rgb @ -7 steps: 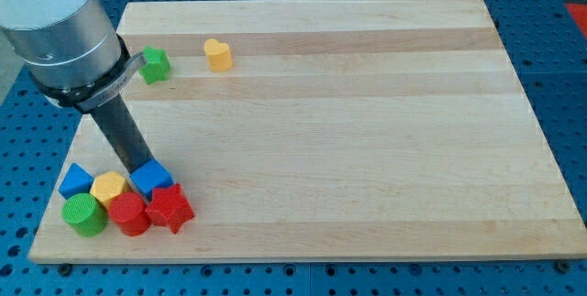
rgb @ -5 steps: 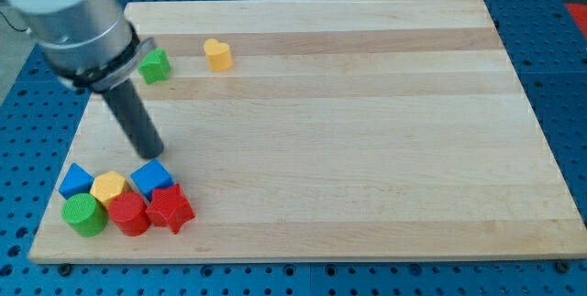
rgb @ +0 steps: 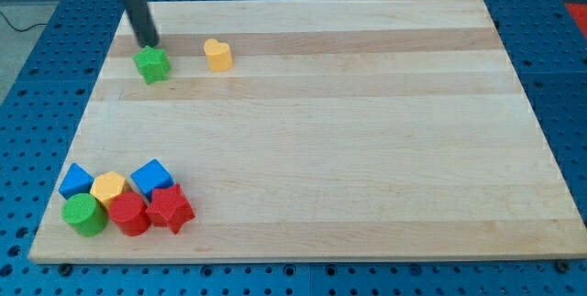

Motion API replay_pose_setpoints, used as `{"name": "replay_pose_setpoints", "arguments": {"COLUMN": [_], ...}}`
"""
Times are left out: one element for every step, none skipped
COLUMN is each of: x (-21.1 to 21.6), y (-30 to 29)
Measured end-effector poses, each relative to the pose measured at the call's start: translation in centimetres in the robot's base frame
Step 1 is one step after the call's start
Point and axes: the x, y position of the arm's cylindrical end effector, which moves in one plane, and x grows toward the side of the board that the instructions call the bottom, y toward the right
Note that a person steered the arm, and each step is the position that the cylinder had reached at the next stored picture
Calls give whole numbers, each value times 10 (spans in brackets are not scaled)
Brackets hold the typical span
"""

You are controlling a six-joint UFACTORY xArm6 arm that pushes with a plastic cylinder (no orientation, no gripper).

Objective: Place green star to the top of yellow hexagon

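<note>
Our tip (rgb: 149, 43) sits at the top-left of the bench (rgb: 367, 131), just at 12 o'clock of the green star (rgb: 152, 63), touching or nearly so; we can't tell which from this angle. The rod runs up out of the view's top edge, so the arm body is cut off. No fingers on this rig, just the rod, so nothing is held.

Green star is near the bench's top-left corner. Yellow heart-like block (rgb: 217, 54) is at 3 o'clock of it, near but apart.

Yellow hexagon (rgb: 108, 187) is well apart from the star, down at 6 o'clock, in the cluster at the bottom-left corner. Around the hexagon:
- blue block (rgb: 75, 180) at 9 o'clock, looks triangular, shape hard to confirm
- blue cube (rgb: 150, 176) at 3 o'clock
- green cylinder (rgb: 84, 214) at 7 o'clock
- red cylinder (rgb: 128, 213) at 5 o'clock, covering the hexagon's lower edge
- red star (rgb: 170, 207) at 4 o'clock, overlapping the blue cube's lower edge

Cluster blocks are packed tight; whether each pair truly touches is hard to make out.
</note>
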Motion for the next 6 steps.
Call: {"name": "replay_pose_setpoints", "arguments": {"x": [42, 84, 56, 7, -17, 7], "y": [-10, 21, 10, -26, -10, 25]}}
